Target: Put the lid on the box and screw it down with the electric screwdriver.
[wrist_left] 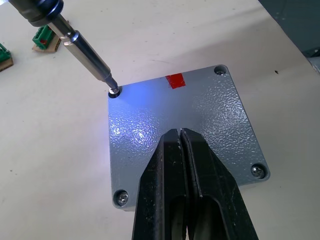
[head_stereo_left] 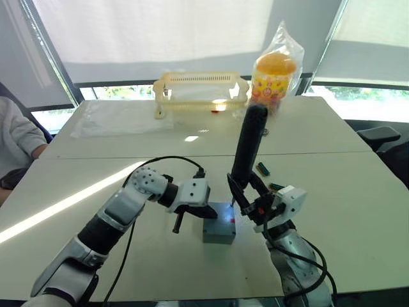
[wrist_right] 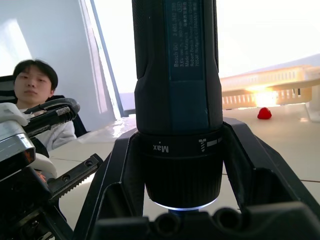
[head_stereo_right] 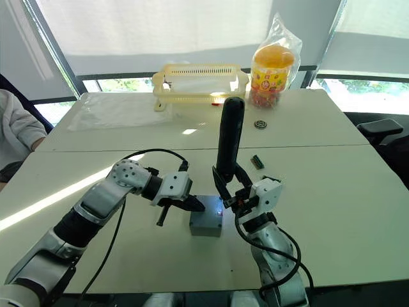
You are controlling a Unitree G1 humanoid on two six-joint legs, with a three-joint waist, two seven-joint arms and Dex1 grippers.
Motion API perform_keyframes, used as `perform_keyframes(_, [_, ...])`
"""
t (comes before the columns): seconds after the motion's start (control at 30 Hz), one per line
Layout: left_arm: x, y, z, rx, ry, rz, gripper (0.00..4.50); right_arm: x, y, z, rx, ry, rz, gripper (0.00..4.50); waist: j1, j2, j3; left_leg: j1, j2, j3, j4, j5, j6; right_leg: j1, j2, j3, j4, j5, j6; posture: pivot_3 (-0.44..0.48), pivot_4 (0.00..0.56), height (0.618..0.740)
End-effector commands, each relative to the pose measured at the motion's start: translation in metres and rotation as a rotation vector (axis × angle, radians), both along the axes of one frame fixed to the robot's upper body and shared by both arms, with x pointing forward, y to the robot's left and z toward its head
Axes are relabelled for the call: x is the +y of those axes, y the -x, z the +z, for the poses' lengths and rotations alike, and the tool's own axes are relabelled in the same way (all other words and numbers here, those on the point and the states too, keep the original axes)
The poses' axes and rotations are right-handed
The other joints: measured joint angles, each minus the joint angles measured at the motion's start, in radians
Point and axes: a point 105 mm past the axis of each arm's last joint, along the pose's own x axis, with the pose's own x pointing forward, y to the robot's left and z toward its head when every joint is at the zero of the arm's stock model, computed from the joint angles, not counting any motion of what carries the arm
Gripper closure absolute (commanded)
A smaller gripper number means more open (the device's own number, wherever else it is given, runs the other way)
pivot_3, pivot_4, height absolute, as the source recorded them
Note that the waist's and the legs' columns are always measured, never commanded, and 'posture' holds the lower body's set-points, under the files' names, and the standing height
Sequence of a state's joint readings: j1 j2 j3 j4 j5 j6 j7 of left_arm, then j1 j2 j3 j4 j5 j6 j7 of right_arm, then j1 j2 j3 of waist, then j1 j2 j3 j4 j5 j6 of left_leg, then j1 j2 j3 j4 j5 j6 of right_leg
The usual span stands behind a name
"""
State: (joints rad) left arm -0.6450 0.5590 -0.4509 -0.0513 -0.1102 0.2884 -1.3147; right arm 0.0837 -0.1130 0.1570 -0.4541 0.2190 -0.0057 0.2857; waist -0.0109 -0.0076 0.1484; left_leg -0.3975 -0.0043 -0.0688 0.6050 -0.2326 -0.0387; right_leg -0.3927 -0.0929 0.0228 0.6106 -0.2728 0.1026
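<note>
The blue-grey box [head_stereo_left: 219, 234] stands near the table's front edge with the lid [wrist_left: 210, 115] lying flat on top and a red mark [wrist_left: 175, 80] at one edge. Screws sit in three of the lid's corners. My right gripper [head_stereo_left: 246, 199] is shut on the black electric screwdriver [head_stereo_left: 249, 144], which stands nearly upright. Its metal bit [wrist_left: 90, 55] rests in the remaining corner screw [wrist_left: 114, 91], and its light shines on the lid. My left gripper [wrist_left: 180, 134] is shut, with its tips over the middle of the lid, reaching in from the left.
A yellow basket [head_stereo_left: 200, 91] and a snack jar in a plastic bag [head_stereo_left: 275, 73] stand at the table's far edge. Green connector blocks [head_stereo_left: 262, 169] lie just beyond the box. A clear plastic sheet [head_stereo_left: 118, 118] lies far left, and a person [head_stereo_left: 16, 144] sits at the left side.
</note>
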Motion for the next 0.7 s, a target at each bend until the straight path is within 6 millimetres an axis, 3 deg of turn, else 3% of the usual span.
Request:
perform_keyframes(0.03, [0.015,-0.001,-0.035,0.092,-0.119,0.059,4.5,-0.003,0.006,0.019,-0.044,-0.012,-0.021,2.68,0.001,0.001,0.0,-0.002,0.0,0.0,0.0,0.0,0.0,-0.001,0.0,-0.001,0.0,0.0,0.0,0.0,0.15,0.74])
perform_keyframes(0.37, [0.014,-0.001,-0.036,0.091,-0.118,0.055,4.5,0.001,0.01,0.027,-0.042,-0.039,-0.018,2.68,0.0,0.0,0.002,-0.009,-0.002,0.001,0.007,0.001,0.001,-0.006,0.006,-0.005,0.003,0.0,0.001,0.0,0.15,0.74])
perform_keyframes(0.7, [0.013,0.002,-0.039,0.087,-0.123,0.037,4.5,0.002,0.017,0.052,-0.092,-0.084,-0.037,2.68,0.0,0.002,0.004,-0.009,-0.002,0.002,0.007,0.001,0.001,-0.005,0.011,-0.005,0.004,0.0,0.001,0.0,0.15,0.74])
